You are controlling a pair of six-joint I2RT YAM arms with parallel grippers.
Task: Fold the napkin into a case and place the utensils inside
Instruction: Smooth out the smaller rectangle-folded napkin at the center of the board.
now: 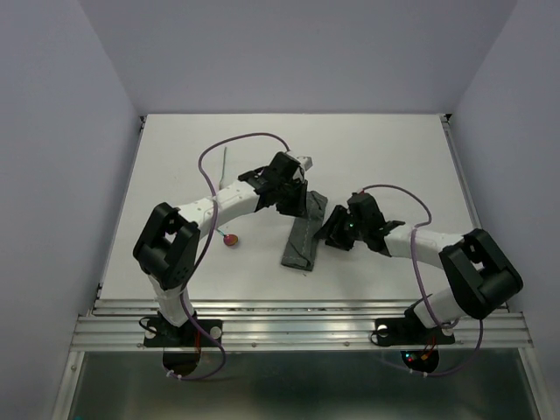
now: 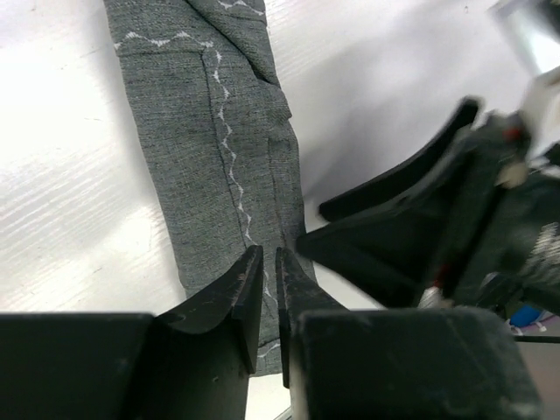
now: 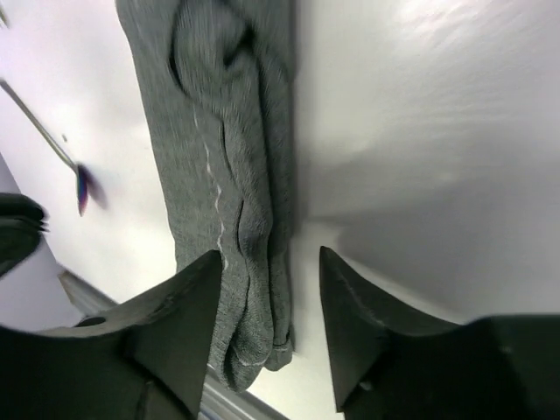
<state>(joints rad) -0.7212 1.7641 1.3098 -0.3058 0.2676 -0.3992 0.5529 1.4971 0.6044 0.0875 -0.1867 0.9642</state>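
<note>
At the desk's [image 1: 394,157] middle, the right claw [image 3: 269,254] stands spread astride the bunched napkin [image 3: 223,157], the left claw [image 2: 269,262] nearly pressed together, grip unclear; smoothing that bulge first looks wise.

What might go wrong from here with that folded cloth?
The folded napkin looks bunched under the open right tool; a pull might undo the folds. The left tool is at the cloth too, so the two might tug against each other. The spoon lies beside the left arm, which might knock it.
</note>
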